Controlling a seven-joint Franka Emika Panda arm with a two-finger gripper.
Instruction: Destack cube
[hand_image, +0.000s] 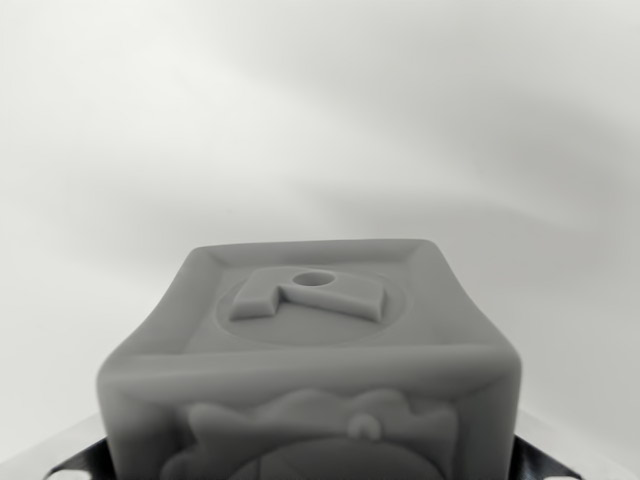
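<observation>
Although only the wrist view was given, these were the readings:
Cube: a grey cube (310, 360) filled the lower middle of the frame, very near the camera, its top face bearing a raised letter-like relief with a small round hole
Front face: a scalloped embossed figure showed, cut off by the bottom edge
Gripper: dark parts (90, 462) flanked the cube at the lower corners, clamped on it
Support: nothing under the cube was visible, so stacked or lifted could not be judged
Background: pale, blurred, featureless
Likely reason: the cube sat centred because it was already held between the fingers
</observation>
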